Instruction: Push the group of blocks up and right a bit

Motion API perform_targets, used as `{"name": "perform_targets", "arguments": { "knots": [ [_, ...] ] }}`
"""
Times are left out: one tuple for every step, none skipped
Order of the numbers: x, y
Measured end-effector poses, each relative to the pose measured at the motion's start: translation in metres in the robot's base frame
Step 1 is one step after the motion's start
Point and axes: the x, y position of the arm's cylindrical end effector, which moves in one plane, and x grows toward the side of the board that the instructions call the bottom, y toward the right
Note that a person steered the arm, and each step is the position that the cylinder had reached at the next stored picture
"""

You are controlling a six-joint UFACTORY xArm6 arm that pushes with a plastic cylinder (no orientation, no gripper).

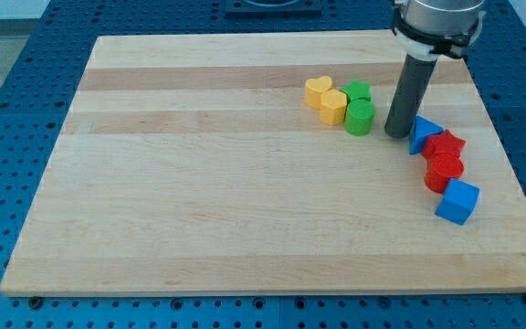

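With no claw to open or close, my tip [397, 135] rests on the wooden surface [199, 201] between the green cylinder block [360, 118] and blue triangular block [424, 133], apparently needing to circle below-left of the group.

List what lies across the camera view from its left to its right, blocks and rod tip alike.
Yellow heart block → second yellow block → green cylinder block → my tip → blue triangular block → blue cube block.
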Motion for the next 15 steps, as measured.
{"name": "perform_targets", "arguments": {
  "knots": [
    [0.0, 0.0],
    [-0.009, 0.0],
    [-0.046, 0.015],
    [-0.048, 0.071],
    [-0.029, 0.093],
    [-0.008, 0.088],
    [0.009, 0.057],
    [0.028, 0.028],
    [0.035, 0.009],
    [0.024, 0.018],
    [0.004, 0.028],
    [0.014, 0.023],
    [0.035, 0.011],
    [0.035, -0.006],
    [0.024, -0.012]
  ]
}}
